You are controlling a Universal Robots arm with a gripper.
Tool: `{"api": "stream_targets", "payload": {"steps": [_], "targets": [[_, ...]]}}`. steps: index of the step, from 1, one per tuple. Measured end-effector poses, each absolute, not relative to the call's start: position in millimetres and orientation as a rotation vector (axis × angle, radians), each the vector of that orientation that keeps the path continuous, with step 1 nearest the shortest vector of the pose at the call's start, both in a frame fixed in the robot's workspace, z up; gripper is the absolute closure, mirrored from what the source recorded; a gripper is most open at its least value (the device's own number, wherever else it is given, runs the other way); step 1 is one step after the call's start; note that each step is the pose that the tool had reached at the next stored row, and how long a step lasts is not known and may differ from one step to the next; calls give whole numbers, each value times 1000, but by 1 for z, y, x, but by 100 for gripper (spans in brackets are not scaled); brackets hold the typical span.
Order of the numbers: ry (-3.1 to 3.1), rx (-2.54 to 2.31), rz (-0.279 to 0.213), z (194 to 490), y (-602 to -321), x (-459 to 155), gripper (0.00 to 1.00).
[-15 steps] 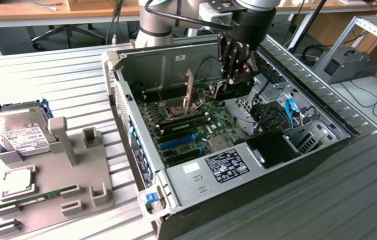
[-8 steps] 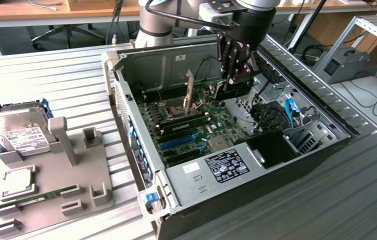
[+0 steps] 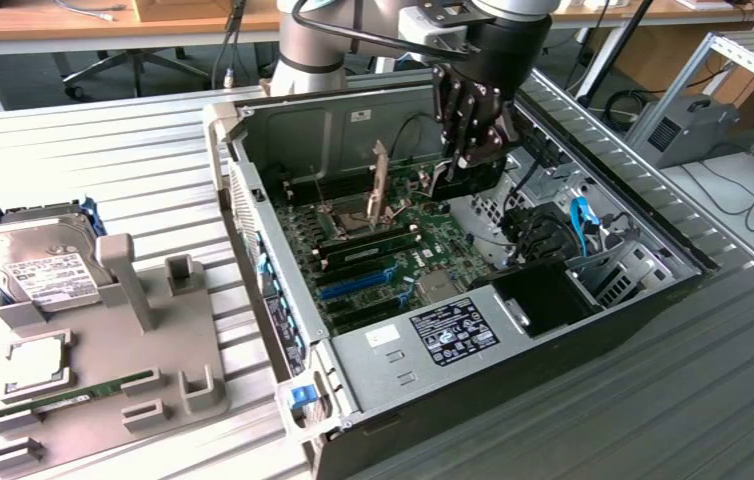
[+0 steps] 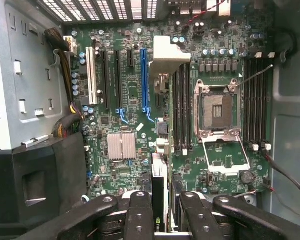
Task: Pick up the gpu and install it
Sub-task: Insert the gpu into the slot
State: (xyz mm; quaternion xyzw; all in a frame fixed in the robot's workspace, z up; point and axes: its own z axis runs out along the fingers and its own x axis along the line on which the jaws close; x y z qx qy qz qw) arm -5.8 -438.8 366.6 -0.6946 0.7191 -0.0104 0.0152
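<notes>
My gripper reaches down into the open PC case and is shut on the gpu, a thin black card held on edge above the green motherboard. Its silver end bracket points toward the case's rear wall. In the wrist view the gpu shows edge-on between my two black fingers, its bracket at the far end. The card hangs just beside the long blue slot, on the side of the CPU socket. I cannot tell whether it touches the board.
Beside the case, at the exterior view's left, a grey fixture holds a silver hard drive, a CPU chip and a green RAM stick. Inside the case, cables and a black drive bay crowd one side.
</notes>
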Motion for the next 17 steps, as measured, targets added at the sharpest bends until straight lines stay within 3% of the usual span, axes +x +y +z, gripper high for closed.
{"api": "stream_targets", "payload": {"steps": [17], "targets": [[2198,-2203,-33,367,-438,-6,74]]}}
